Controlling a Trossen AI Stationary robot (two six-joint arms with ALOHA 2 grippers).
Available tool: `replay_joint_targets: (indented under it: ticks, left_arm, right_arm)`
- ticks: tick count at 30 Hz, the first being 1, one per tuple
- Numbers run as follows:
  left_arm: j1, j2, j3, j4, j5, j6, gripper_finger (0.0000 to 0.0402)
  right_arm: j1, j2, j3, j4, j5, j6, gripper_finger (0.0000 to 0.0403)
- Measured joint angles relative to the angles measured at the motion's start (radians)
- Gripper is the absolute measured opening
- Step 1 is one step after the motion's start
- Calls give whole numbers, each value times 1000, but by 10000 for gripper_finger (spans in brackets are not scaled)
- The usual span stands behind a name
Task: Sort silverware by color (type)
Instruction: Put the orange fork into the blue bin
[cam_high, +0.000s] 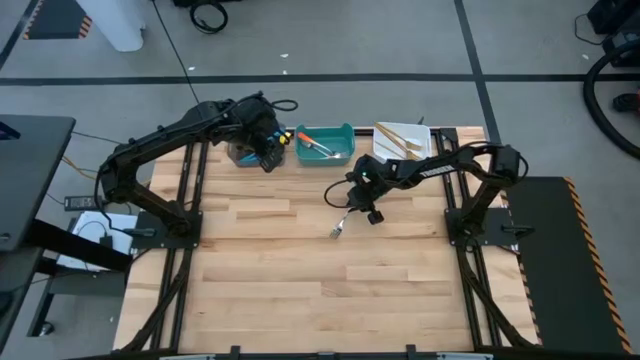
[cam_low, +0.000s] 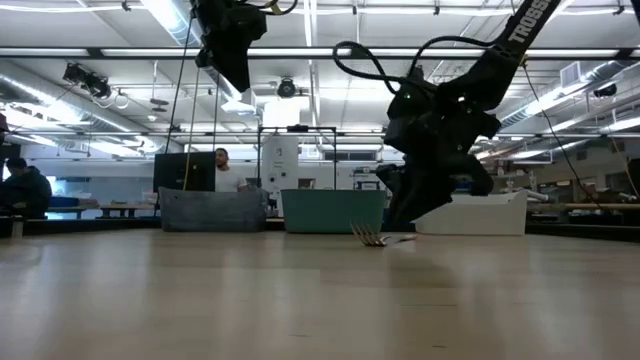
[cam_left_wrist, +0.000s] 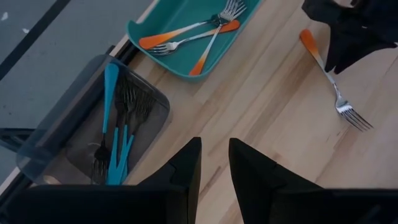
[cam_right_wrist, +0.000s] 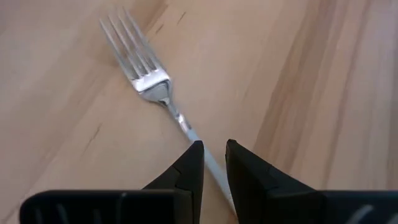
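Note:
One orange-handled fork (cam_high: 340, 228) lies flat on the wooden table, its silver tines (cam_right_wrist: 138, 59) toward the near edge. My right gripper (cam_right_wrist: 214, 149) stands over its middle, a little above the table (cam_low: 405, 225), and is part open. My left gripper (cam_left_wrist: 215, 146) hangs open and holds nothing, high above the table beside the grey bin (cam_high: 240, 155). That bin (cam_left_wrist: 37, 143) holds blue-handled forks (cam_left_wrist: 112, 124). Orange-handled forks (cam_left_wrist: 186, 37) lie in the teal bin (cam_left_wrist: 134, 28). My right gripper hovers over the fork's slim silver stem (cam_right_wrist: 189, 134) with its two fingers apart, just behind the tines. The fingers come from above and hang over the fork. The fork still rests flat on the table, its orange handle end (cam_left_wrist: 308, 40) sticking out beyond the gripper.
Three bins stand in a row at the far edge: grey, teal (cam_high: 345, 140) and white (cam_high: 420, 135). The near half of the table (cam_high: 320, 300) is bare wood. People show in the room beyond the table (cam_low: 225, 170).

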Motion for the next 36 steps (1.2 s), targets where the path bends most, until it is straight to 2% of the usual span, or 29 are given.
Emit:
replay_joint_targets:
  ticks: [7,21,26,29,32,36]
  left_arm:
    - [3,0,0,7,-2,-1,91]
    - [8,0,0,33,-8,-2,91]
    - [8,0,0,38,-9,-1,91]
    - [8,0,0,38,-9,-2,91]
    - [8,0,0,37,-9,-3,91]
    - [8,0,0,37,-9,-3,91]
  right_arm:
    - [1,10,0,-13,52,-64,74]
    - [60,59,2,14,61,-72,74]
    - [85,67,3,39,127,-22,73]
    - [87,68,3,38,158,28,54]
    - [87,68,2,43,165,68,18]
    - [87,69,3,53,191,134,14]
